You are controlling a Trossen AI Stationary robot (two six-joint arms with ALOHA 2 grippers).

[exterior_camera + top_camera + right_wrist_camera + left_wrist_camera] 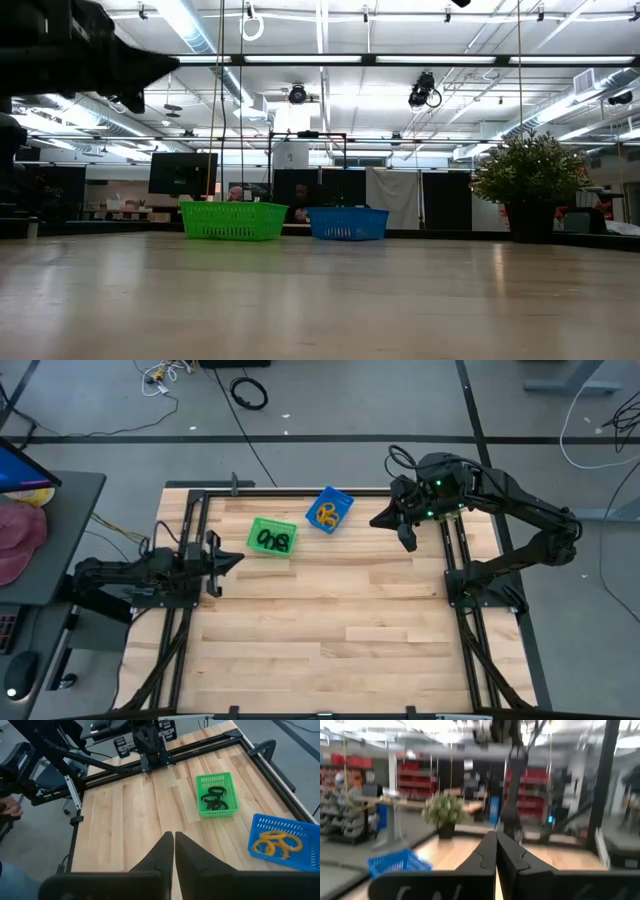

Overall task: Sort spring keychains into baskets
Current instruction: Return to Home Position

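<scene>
Black spring keychains (215, 800) are lying inside green basket (232, 221); orange spring keychains (272, 844) are lying inside blue basket (348, 224). Both trays are sitting side by side near far edge of wooden table (330, 620). Right gripper (173, 836) is hanging above table beside blue basket, apart from it, fingers pressing together, gripping nothing. Left gripper (495, 835) is pointing toward green basket from table's left side, near it but not touching, fingers clenched, empty.

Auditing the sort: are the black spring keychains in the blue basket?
No, the right wrist view shows the black spring keychains in the green basket; the blue basket holds orange ones.
</scene>
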